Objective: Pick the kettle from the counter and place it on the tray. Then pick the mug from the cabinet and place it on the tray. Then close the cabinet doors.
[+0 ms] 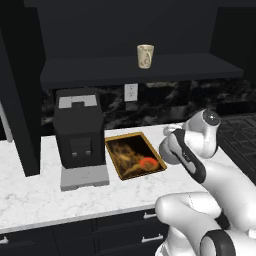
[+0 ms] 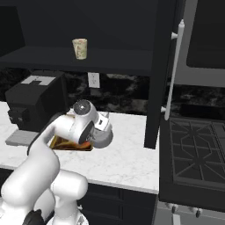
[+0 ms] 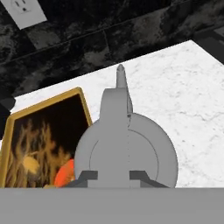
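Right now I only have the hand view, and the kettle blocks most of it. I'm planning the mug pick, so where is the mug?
Observer: The mug stands upright on the cabinet shelf, above and behind the tray.
Operator: Anything standing beside the tray?
Observer: A black coffee machine stands on the counter just left of it.
Operator: And the cabinet doors?
Observer: The right door is swung open, its silver handle toward the stove.
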